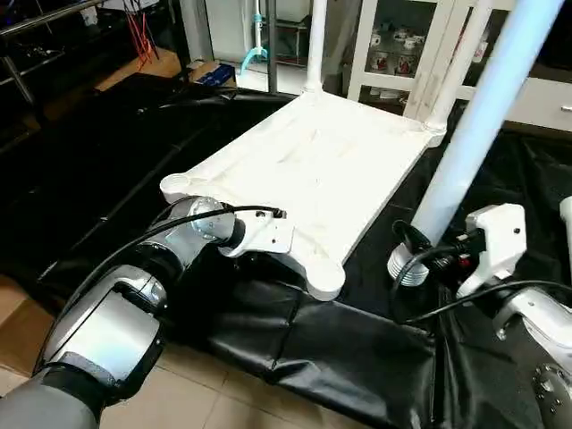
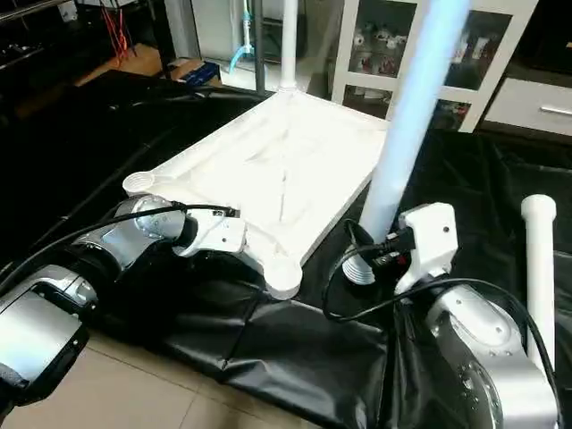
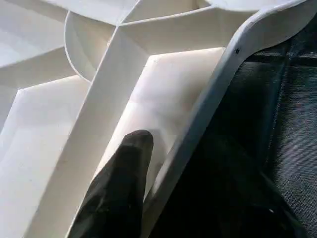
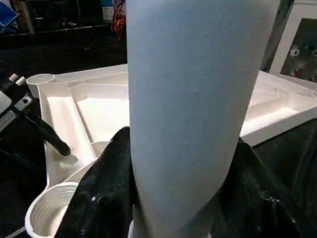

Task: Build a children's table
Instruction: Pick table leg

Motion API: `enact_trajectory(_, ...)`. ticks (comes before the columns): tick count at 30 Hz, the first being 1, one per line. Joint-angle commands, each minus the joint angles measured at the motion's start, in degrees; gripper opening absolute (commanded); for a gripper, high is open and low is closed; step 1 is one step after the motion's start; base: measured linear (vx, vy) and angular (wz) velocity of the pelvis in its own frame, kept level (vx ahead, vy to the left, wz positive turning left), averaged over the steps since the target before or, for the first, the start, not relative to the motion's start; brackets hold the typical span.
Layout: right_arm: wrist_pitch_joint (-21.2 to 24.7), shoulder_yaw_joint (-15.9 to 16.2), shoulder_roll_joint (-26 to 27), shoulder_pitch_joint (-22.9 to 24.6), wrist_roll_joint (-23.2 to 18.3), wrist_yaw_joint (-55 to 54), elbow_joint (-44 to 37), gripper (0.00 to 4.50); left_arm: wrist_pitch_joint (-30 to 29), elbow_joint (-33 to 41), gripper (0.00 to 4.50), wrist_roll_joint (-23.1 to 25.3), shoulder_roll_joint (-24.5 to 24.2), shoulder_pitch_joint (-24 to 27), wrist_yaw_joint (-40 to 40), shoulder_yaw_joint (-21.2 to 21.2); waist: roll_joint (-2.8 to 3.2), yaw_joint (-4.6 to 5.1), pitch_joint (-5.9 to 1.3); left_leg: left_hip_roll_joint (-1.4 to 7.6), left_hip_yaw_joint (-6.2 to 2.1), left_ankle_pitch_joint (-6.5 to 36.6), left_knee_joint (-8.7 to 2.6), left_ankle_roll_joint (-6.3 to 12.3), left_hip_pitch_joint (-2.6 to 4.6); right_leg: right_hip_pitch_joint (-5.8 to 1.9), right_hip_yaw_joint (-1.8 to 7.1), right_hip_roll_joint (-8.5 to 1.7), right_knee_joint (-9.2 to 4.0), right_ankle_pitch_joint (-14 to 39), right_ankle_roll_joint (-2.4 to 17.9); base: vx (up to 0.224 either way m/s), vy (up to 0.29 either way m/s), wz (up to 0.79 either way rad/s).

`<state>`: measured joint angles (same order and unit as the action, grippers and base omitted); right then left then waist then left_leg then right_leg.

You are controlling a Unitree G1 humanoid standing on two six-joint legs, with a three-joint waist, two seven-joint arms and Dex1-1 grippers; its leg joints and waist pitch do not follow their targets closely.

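Right gripper (image 4: 173, 198) closed on a long white plastic tube leg (image 1: 474, 134); left gripper (image 3: 148, 198) straddling the near rim, grip unconfirmed. Head views: white ribbed rectangular plastic tabletop (image 1: 313, 161) upside down on black sheet (image 1: 340, 349), two far legs seated, two near sockets empty. Wrist views: held leg near a vacant socket.

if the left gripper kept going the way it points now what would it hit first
Most likely the tabletop itself: the left gripper sits at its near rim, one finger inside over a ribbed bay, pointing toward a diagonal rib. Depth is hard to judge.
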<state>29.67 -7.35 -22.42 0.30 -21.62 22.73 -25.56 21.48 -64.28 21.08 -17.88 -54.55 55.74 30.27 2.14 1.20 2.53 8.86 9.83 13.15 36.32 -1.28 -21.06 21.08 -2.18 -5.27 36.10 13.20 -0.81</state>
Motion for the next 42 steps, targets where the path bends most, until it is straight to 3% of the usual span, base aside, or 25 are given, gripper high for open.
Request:
enact_trajectory(1, -0.4, 0.2, -0.5, -0.7, 0.5, 0.4, 0.5, 1.83, -4.8, -1.1, 1.65, 1.5, -0.1, 2.3, 1.8, 1.5, -1.18, -0.18, -3.21, 4.15, -1.48, 3.9, -4.76, 6.17, 0.51, -2.39, 2.36, -3.80, -3.83, -3.5, 18.5, 0.000, 0.000, 0.00)
enact_trajectory(6, -0.6, 0.8, -0.4, -1.2, 0.5, 0.6, 1.2, 1.83, -14.4, 1.4, 1.35, -2.7, 1.3, 3.9, 4.2, -2.5, -1.40, -0.02, -2.87, 4.08, -1.45, 7.0, -5.12, 4.44, 0.55, -2.17, 2.41, -3.83, -4.45, 2.7, 17.9, 0.000, 0.000, 0.00)
enact_trajectory(8, -0.6, 0.8, -0.4, -1.2, 0.5, 0.6, 1.2, 1.83, -14.4, 1.4, 1.28, -2.7, 1.3, 3.9, 4.2, -2.5, -1.43, 0.02, -2.88, 4.09, -1.45, 7.3, -5.11, 4.35, 0.56, -2.11, 2.47, -3.81, -4.60, 3.2, 17.6, 0.000, 0.000, 0.00)
enact_trajectory(12, -1.0, 1.6, -0.3, -1.8, 0.7, 1.3, 2.6, 1.83, -23.0, 6.9, 1.12, -5.6, 1.9, 6.7, 7.1, -4.6, -1.79, 0.07, -2.87, 4.08, -1.34, 6.8, -5.12, 5.09, 0.36, -2.02, 2.45, -3.83, -4.61, 2.7, 17.8, 0.000, 0.000, 0.00)
enact_trajectory(14, -1.0, 1.6, -0.4, -1.9, 0.7, 1.4, 2.7, 1.83, -23.3, 7.1, 1.09, -5.7, 1.9, 6.8, 7.1, -4.6, -1.71, 0.10, -2.83, 4.05, -1.39, 7.1, -5.17, 5.11, 0.24, -2.08, 2.44, -3.82, -4.65, 3.5, 17.6, 0.000, 0.000, 0.00)
enact_trajectory(18, -1.5, 3.4, -1.5, -3.8, 1.3, 3.5, 4.4, 1.83, -32.5, 13.1, 0.89, -6.4, 2.0, 9.8, 8.3, -4.9, -1.67, 0.29, -2.67, 4.11, -1.48, 8.8, -5.38, 4.17, 0.33, -1.85, 2.44, -3.77, -5.08, 7.6, 16.7, 0.000, 0.000, 0.00)
enact_trajectory(22, -1.7, 3.8, -1.8, -4.8, 1.4, 4.2, 5.2, 1.83, -35.3, 14.6, 0.75, -6.3, 2.1, 10.6, 8.2, -4.9, -1.72, 0.46, -2.70, 4.17, -1.50, 9.2, -5.57, 3.77, 0.24, -1.86, 2.46, -3.74, -5.03, 7.6, 16.4, 0.000, 0.000, 0.00)
enact_trajectory(23, -1.6, 4.0, -1.6, -6.5, 1.0, 4.5, 6.8, 1.83, -44.3, 19.7, 0.70, -7.8, 3.6, 12.4, 5.4, -7.8, -1.76, 0.55, -2.74, 4.26, -1.51, 9.0, -5.60, 3.67, 0.29, -1.88, 2.44, -3.82, -4.90, 6.8, 16.7, 0.000, 0.000, 0.00)
enact_trajectory(27, -0.7, 3.6, -0.1, -7.6, -0.2, 3.8, 7.7, 1.83, -51.0, 24.7, 0.63, -10.2, 4.9, 14.0, 3.0, -10.7, -2.34, 0.86, -2.69, 4.17, -1.44, 8.6, -5.51, 4.15, 0.09, -1.87, 2.40, -3.86, -5.16, 7.9, 16.9, 0.000, 0.000, 0.00)
enact_trajectory(28, -0.7, 3.6, -0.1, -7.6, -0.2, 3.8, 7.7, 1.83, -51.0, 24.7, 0.62, -10.2, 4.9, 14.0, 3.0, -10.7, -2.13, 0.99, -2.66, 4.08, -1.54, 8.0, -5.53, 4.51, -0.16, -1.93, 2.35, -3.88, -5.18, 7.6, 16.9, 0.000, 0.000, 0.00)
enact_trajectory(30, 0.5, 2.9, 1.5, -8.0, -1.8, 2.9, 8.0, 1.83, -53.4, 27.4, 0.52, -10.8, 5.1, 15.0, 2.8, -11.2, -2.30, 1.15, -2.79, 4.13, -1.48, 7.7, -5.50, 4.67, 0.00, -1.93, 2.39, -3.86, -5.06, 6.6, 17.1, 0.000, 0.000, 0.00)
enact_trajectory(33, 3.8, -0.7, 6.0, -10.3, -6.2, -0.9, 10.9, 1.83, -60.2, 36.5, 0.38, -11.0, 5.0, 18.7, 2.4, -11.3, -2.51, 1.60, -2.96, 4.21, -1.65, 4.2, -5.56, 6.28, -0.30, -2.11, 2.26, -3.94, -4.71, 2.4, 18.1, 0.000, 0.000, 0.00)
enact_trajectory(34, 4.0, -1.2, 6.5, -10.8, -6.3, -1.5, 11.7, 1.83, -60.5, 38.0, 0.38, -11.0, 4.9, 19.5, 2.5, -11.2, -2.31, 1.38, -3.03, 4.18, -1.45, 3.0, -5.38, 6.64, 0.08, -1.88, 2.22, -3.72, -4.69, 1.4, 18.3, 0.000, 0.000, 0.00)
enact_trajectory(36, 3.8, -1.3, 6.5, -11.0, -6.1, -1.4, 12.3, 1.83, -59.9, 38.6, 0.31, -10.9, 4.8, 20.0, 2.4, -11.1, -2.15, 1.11, -3.23, 4.11, -1.29, -0.1, -5.10, 7.70, 0.10, -1.95, 2.24, -3.54, -4.27, -2.8, 18.7, 0.000, 0.000, 0.00)
enact_trajectory(37, 3.3, -1.3, 6.3, -11.3, -5.7, -1.2, 13.1, 1.83, -58.5, 40.1, 0.27, -10.8, 4.9, 20.9, 1.9, -11.2, -2.39, 1.12, -3.28, 4.12, -1.34, -1.6, -5.05, 8.59, -0.09, -2.06, 2.17, -3.51, -3.99, -5.4, 18.9, 0.000, 0.000, 0.00)
enact_trajectory(39, 2.8, -1.2, 6.0, -11.6, -5.2, -0.9, 13.6, 1.83, -56.6, 41.3, 0.27, -10.8, 5.2, 21.7, 0.9, -11.5, -2.31, 0.97, -3.23, 4.17, -1.27, -1.5, -4.98, 9.30, 0.04, -2.02, 2.12, -3.63, -4.02, -5.8, 19.2, 0.000, 0.000, 0.00)
enact_trajectory(42, 2.6, -1.1, 5.4, -11.9, -4.9, -0.2, 13.4, 1.83, -48.8, 43.9, 0.27, -10.4, 3.3, 22.9, 1.4, -9.4, -2.16, 0.91, -3.11, 4.27, -1.28, 0.1, -5.15, 9.01, 0.03, -2.05, 2.14, -3.61, -4.23, -3.6, 18.6, 0.000, 0.000, 0.00)
